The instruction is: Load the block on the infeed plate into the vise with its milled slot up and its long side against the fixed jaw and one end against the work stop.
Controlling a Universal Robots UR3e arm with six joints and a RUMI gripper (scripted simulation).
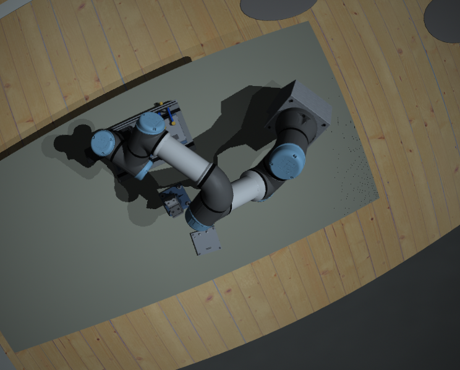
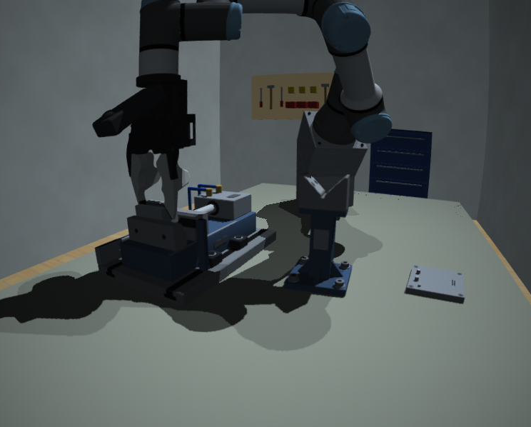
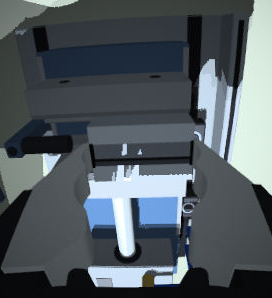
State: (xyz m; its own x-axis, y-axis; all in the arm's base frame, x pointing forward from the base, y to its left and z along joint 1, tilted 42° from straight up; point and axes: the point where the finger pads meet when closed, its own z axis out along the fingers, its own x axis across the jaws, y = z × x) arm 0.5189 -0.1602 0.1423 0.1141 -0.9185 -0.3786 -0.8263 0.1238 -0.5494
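Note:
My gripper (image 3: 142,142) is shut on the part (image 3: 141,142), a grey block, gripping it by its two ends. In the wrist view the part lies level between the vise jaws. Its far long side is close to the grey fixed jaw (image 3: 109,97). The work stop (image 3: 44,145), a short black rod, points at the part's left end, and a small gap seems to remain. The air cylinder's rod (image 3: 124,220) and the light moving jaw lie on the near side. In the exterior view the gripper (image 2: 158,208) reaches straight down into the vise (image 2: 183,238). I cannot tell whether the part rests on the low bars.
The V-block (image 2: 325,193) stands on its blue post to the right of the vise. The bare infeed plate (image 2: 436,282) lies further right near the table edge. The air cylinder (image 2: 225,204) with blue hoses sits behind the vise. The arm's base block is at the back.

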